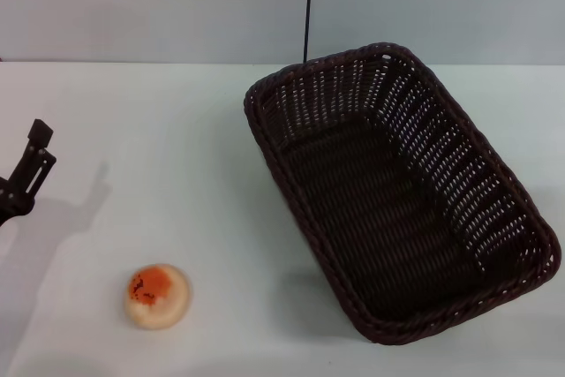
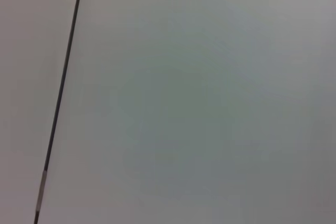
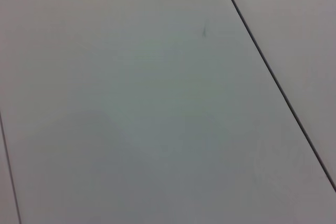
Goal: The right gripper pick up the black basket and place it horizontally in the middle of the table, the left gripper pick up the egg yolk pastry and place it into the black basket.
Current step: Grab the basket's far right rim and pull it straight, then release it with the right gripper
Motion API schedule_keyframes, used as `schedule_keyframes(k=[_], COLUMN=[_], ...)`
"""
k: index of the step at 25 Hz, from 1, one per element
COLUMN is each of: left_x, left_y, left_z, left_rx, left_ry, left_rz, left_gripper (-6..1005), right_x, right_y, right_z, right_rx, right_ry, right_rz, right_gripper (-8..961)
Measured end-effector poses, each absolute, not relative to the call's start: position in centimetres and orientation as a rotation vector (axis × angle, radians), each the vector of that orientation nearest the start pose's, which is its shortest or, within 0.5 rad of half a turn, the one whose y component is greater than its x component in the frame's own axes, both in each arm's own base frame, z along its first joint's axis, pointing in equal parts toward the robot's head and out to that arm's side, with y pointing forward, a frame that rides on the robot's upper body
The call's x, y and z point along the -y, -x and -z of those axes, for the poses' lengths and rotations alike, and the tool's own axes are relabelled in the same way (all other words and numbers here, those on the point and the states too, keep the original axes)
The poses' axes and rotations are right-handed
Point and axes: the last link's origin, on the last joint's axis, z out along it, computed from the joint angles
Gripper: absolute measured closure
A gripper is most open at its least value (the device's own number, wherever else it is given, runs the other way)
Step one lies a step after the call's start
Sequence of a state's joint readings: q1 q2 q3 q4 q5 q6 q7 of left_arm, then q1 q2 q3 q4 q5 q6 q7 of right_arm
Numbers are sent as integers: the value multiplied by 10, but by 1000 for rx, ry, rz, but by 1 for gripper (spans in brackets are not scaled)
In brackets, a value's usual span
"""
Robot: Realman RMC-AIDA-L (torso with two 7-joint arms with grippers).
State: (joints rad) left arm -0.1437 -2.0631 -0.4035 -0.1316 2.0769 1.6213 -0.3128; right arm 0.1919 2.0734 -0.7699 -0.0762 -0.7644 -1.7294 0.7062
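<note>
The black basket (image 1: 397, 187) is a large dark woven wicker basket standing on the white table (image 1: 177, 174) at the right, set at a slant, empty. The egg yolk pastry (image 1: 157, 295) is a small pale bun with an orange patch, lying on the table at the front left. My left gripper (image 1: 31, 165) shows at the far left edge, above the table, well behind and to the left of the pastry. My right gripper is out of view. Both wrist views show only plain pale surface with a dark seam.
A pale wall runs along the table's back edge, with a thin dark vertical line (image 1: 308, 6) behind the basket. Bare tabletop lies between the pastry and the basket.
</note>
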Motion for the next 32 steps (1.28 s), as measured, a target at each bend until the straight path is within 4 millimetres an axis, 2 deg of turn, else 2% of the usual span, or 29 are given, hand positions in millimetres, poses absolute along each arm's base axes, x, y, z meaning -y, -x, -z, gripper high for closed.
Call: schedule_keyframes(k=[5, 10, 14, 18, 21, 22, 23, 27, 29, 32], left_x=[-206, -206, -206, -206, -206, -205, -204, -197, -195, -194], left_y=[351, 353, 354, 354, 354, 354, 355, 356, 357, 358], left_z=[4, 0, -3, -4, -3, -2, -2, -4, -5, -6], left_rx=[520, 504, 489, 487, 488, 493, 493, 487, 484, 483], left_ry=[1599, 1596, 1593, 1595, 1596, 1598, 1597, 1591, 1588, 1587], left_rz=[932, 924, 916, 916, 915, 914, 912, 915, 911, 906], left_gripper=[155, 156, 156, 156, 156, 155, 155, 155, 155, 156], right_x=[-224, -220, -219, -236, -261, -281, -281, -320, -339, -365], right_y=[-351, -354, -357, -346, -322, -307, -307, -277, -259, -236], right_z=[-44, -60, -93, -136, -163, -175, -175, -187, -185, -177], right_rx=[-633, -693, -773, -977, -1150, -1260, -1260, -1491, -1579, -1617], right_ry=[1477, 1514, 1614, 1795, 1955, 2033, 2033, 2159, 2229, 2256], right_rz=[-1268, -1346, -1396, -1367, -1196, -1017, -1017, -601, -398, -90], right_gripper=[163, 163, 164, 165, 165, 165, 165, 164, 164, 164])
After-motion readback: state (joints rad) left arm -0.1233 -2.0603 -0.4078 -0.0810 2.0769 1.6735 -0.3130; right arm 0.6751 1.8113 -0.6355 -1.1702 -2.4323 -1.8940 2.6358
